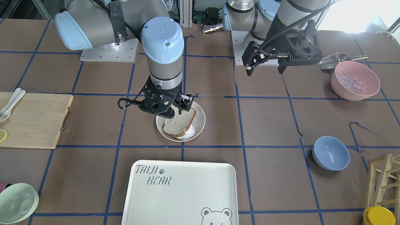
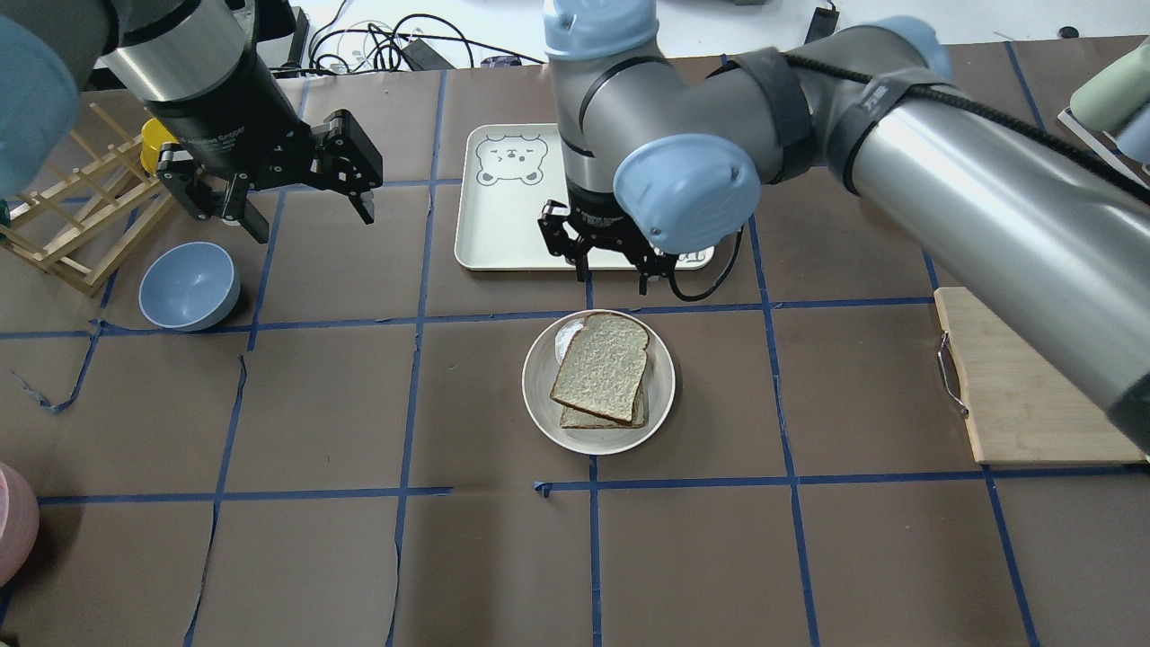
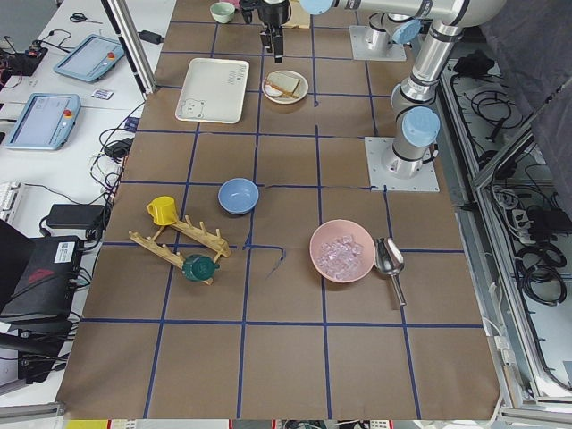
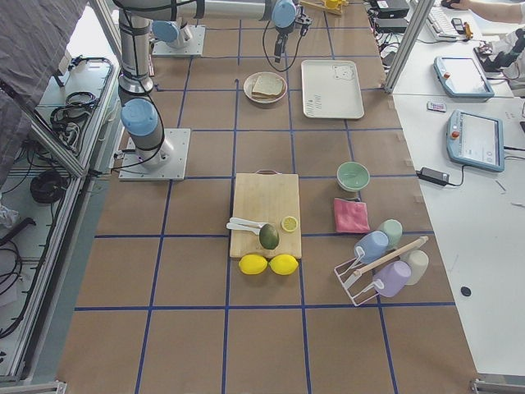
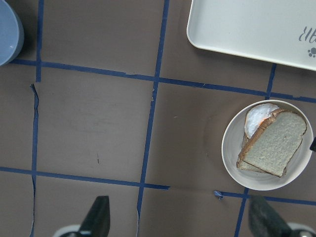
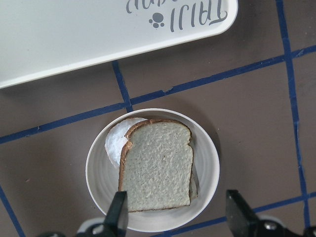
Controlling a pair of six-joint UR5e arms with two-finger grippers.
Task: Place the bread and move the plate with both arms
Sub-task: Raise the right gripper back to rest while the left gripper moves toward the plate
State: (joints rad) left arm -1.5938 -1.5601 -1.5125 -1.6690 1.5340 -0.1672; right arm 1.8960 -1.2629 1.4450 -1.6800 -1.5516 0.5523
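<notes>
The bread (image 2: pixel 599 364), greyish-tan with a dark crust, lies on the round cream plate (image 2: pixel 662 395), on top of a second slice (image 2: pixel 584 420) and something white (image 2: pixel 568 337). My right gripper (image 2: pixel 614 274) is open and empty, and hangs above the plate's far edge, apart from the bread. Its wrist view shows the bread (image 6: pixel 157 170) and plate (image 6: pixel 96 173) between its fingers (image 6: pixel 118 212). My left gripper (image 2: pixel 314 225) is open and empty, high above the table, far to the left of the plate. Its wrist view shows the plate (image 5: pixel 232 148) at the right.
The white "TAIJI BEAR" tray (image 2: pixel 503 216) lies just beyond the plate. A blue bowl (image 2: pixel 189 286) and a wooden rack (image 2: pixel 72 225) are at the left. A cutting board (image 2: pixel 1015 386) is at the right. A pink bowl (image 1: pixel 355 80) stands near the left arm's base.
</notes>
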